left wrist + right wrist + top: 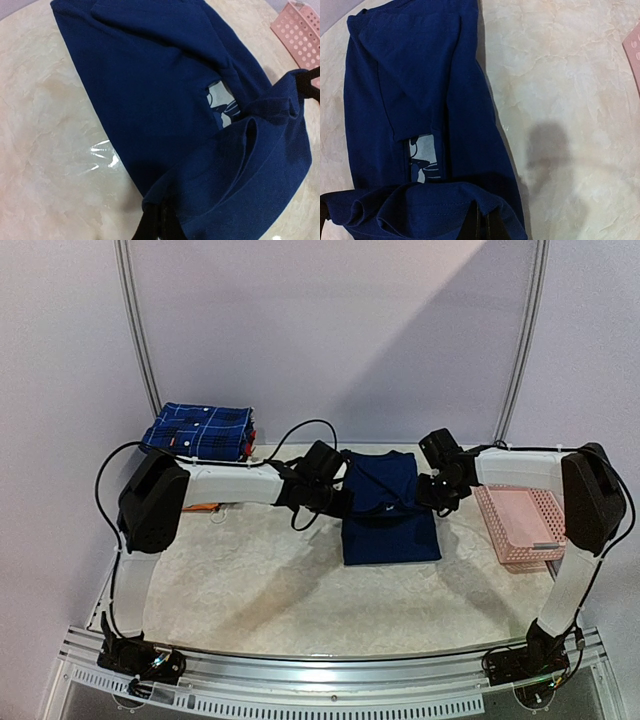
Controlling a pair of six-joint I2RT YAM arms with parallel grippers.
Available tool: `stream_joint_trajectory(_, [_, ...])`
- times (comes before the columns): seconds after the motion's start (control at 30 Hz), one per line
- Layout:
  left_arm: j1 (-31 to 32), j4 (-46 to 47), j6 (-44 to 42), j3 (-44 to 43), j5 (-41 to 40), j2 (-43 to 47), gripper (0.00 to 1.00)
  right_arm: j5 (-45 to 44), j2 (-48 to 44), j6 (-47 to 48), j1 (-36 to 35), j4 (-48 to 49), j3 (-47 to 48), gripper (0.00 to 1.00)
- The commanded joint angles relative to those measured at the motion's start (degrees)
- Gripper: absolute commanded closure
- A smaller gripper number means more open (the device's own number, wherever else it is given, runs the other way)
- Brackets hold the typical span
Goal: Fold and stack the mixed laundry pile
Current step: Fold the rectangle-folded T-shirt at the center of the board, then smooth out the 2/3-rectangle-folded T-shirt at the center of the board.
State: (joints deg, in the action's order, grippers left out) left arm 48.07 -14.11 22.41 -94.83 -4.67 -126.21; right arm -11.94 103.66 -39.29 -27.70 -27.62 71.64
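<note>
The navy T-shirt (390,515) lies on the desk (250,580) between the two tools, partly folded, with its sides turned in so that only a strip of pale-blue print (422,160) is seen. The left tool (156,224) is pinched shut on one corner of the edge nearest it, with cloth draped over its fingers; the right tool (481,221) is likewise closed on the opposite corner, where the edge is gathered into a loose roll just ahead of it. The folded plaid shirt (200,430) lies well off to the outer side of the left tool. The T-shirt is judged light, limp and unbreakable; it is expected to sag between the grips, and its layers may slide apart; it is best held at both corners, with all layers pinched and the edge kept taut.
</note>
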Motion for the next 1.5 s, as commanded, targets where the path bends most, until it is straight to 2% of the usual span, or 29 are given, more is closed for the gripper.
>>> stream_joint_trajectory(0.0, [-1.5, -0.6, -0.5, -3.0, 1.7, -2.6, 1.0, -0.2, 2.9, 0.7, 0.8, 0.4, 2.0, 1.0])
stream_joint_trajectory(0.27, [-2.4, -2.0, 0.6, -6.1, 2.9, -5.7, 1.0, -0.9, 5.7, 0.0, 1.1, 0.0, 3.5, 1.0])
stream_joint_trajectory(0.33, [-2.5, -2.2, 0.8, -6.6, 2.7, -6.1, 1.0, -0.7, 6.1, -0.4, 1.5, 0.4, 3.7, 0.97])
stream_joint_trajectory(0.43, [-3.1, -3.2, 0.9, -8.2, 2.6, -6.9, 0.93, 0.8, 7.1, -0.5, 2.5, 0.5, 4.6, 0.87])
stream_joint_trajectory(0.5, [-3.7, -4.7, 1.0, -10.5, 3.0, -7.7, 0.86, 2.8, 7.6, -0.6, 3.6, 0.3, 5.6, 0.69])
stream_joint_trajectory(0.57, [-4.3, -6.7, 0.6, -14.5, 3.3, -8.9, 0.74, 4.7, 7.8, -0.3, 4.9, 0.4, 7.9, 0.53])
stream_joint_trajectory(0.63, [-5.1, -9.6, 0.3, -18.7, 3.4, -10.3, 0.64, 5.9, 7.8, 0.6, 6.0, -1.2, 11.6, 0.45])
stream_joint_trajectory(0.77, [-6.1, -12.7, -0.4, -23.0, 3.7, -9.4, 0.5, 6.4, 5.1, 2.0, 6.4, -4.8, 15.2, 0.43])
stream_joint_trajectory(0.9, [-6.1, -12.3, -1.5, -19.7, 2.2, -4.6, 0.45, 9.6, -2.3, 3.5, 5.2, 0.1, 8.8, 0.41])
stream_joint_trajectory(1.0, [-5.8, -9.6, -0.4, -13.9, 2.4, -0.7, 0.46, 13.6, -6.1, 6.0, 3.0, 2.8, 4.1, 0.4])
stream_joint_trajectory(1.13, [-4.1, -5.9, 0.6, -6.3, 3.4, 3.0, 0.5, 16.0, -6.0, 8.8, -1.2, 4.2, 0.6, 0.43])
stream_joint_trajectory(1.33, [-0.9, -2.7, 1.7, 3.2, 2.2, 7.8, 0.55, 22.3, 0.6, 12.1, -5.7, 6.2, 1.6, 0.51])
stream_joint_trajectory(1.47, [-0.1, 0.5, 2.9, 10.1, 1.0, 12.3, 0.56, 25.6, 5.7, 11.7, -7.5, 8.1, 3.9, 0.61])
